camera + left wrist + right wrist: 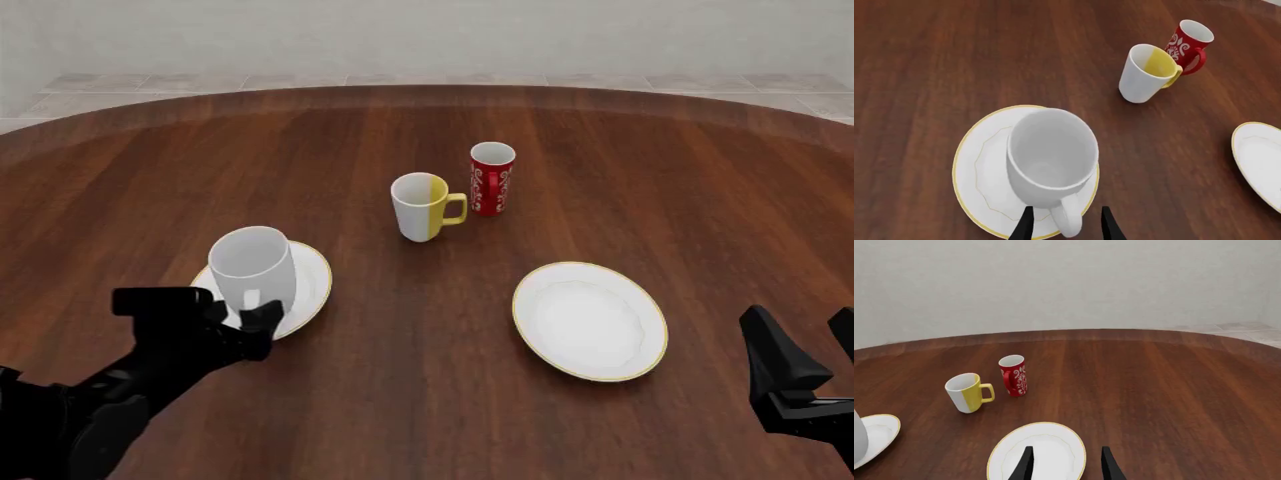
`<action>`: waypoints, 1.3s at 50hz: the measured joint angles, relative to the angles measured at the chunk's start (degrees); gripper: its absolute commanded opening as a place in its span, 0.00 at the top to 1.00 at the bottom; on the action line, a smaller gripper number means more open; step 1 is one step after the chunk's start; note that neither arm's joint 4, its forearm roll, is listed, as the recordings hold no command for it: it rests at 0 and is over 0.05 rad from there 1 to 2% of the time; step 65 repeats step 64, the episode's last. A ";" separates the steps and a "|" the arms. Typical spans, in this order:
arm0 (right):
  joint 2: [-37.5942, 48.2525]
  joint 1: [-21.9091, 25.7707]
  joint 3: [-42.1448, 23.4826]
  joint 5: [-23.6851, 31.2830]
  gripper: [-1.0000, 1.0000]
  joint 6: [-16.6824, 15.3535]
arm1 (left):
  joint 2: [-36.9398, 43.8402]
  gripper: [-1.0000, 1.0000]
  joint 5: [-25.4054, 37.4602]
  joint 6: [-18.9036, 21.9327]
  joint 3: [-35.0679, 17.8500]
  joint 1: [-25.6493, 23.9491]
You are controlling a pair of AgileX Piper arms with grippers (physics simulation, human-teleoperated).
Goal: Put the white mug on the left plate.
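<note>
The white mug (251, 262) stands upright on the left plate (310, 285), its handle turned toward my left arm. In the left wrist view the white mug (1051, 150) covers much of the left plate (977, 165). My left gripper (1067, 227) is open, with the handle between its spread fingers and a gap on each side. From the front, the left gripper (247, 318) sits at the plate's near edge. My right gripper (807, 335) is open and holds nothing, at the near right.
A second gold-rimmed plate (590, 320) lies right of centre, just ahead of the right gripper (1066, 460). A white-and-yellow mug (422, 207) and a red patterned cup (491, 178) stand side by side further back. The round wooden table's far edge (427, 92) curves behind them.
</note>
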 measured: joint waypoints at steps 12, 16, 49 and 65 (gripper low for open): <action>-0.24 0.01 0.01 0.23 0.00 0.03 | -3.85 0.00 2.63 0.50 0.35 0.08; -0.28 0.02 0.01 0.27 0.00 0.04 | -6.03 0.00 4.17 0.60 0.51 -0.02; -0.73 0.09 0.01 0.64 0.00 0.07 | -41.42 0.00 33.14 0.04 1.05 -5.30; -1.04 0.13 0.01 0.92 0.00 0.11 | -59.61 0.00 51.31 0.50 -3.46 -7.30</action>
